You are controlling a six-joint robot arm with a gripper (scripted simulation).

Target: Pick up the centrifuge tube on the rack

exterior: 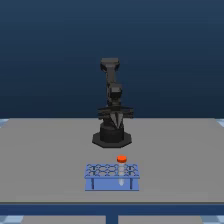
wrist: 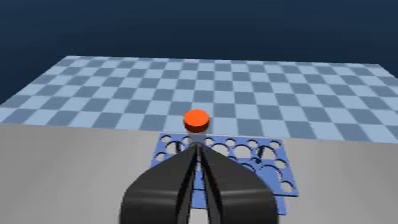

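The blue rack point(exterior: 112, 176) sits on the grey table in front of the arm's base, its grid of round holes facing up. The centrifuge tube stands in a hole at the rack's edge farthest from the arm, its orange-red cap point(exterior: 121, 159) rising above the grid. In the wrist view the cap point(wrist: 196, 119) shows just beyond my fingertips, with the rack point(wrist: 266, 160) below. My gripper point(exterior: 118, 121) hangs high above the table, well back from the rack, near the arm's base. Its two dark fingers point(wrist: 197, 150) lie pressed together with nothing between them.
The black arm base point(exterior: 112, 138) stands behind the rack on the grey table point(exterior: 50, 160). Beyond the table's edge the wrist view shows a blue checkered floor point(wrist: 222, 85).
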